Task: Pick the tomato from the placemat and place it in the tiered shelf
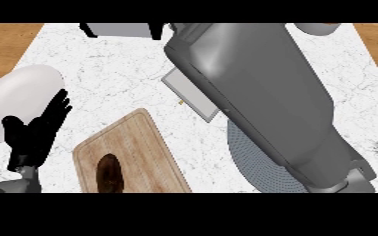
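Right hand: hidden past your grey right forearm (258, 100), so you cannot tell its fingers.
Left hand (33, 130): resting open at the left edge.
Tomato: not showing.
Shelf (122, 29): likely at the far edge.
Placemat (255, 165): peeking beneath the forearm.
Risk: you are working blind; you could be clipping the shelf.

Bright even light, soft shadows, sheen on the grey forearm (251, 95)

cutting board (136, 147) lies left of the placemat (251, 162), shelf (122, 29) behind both.
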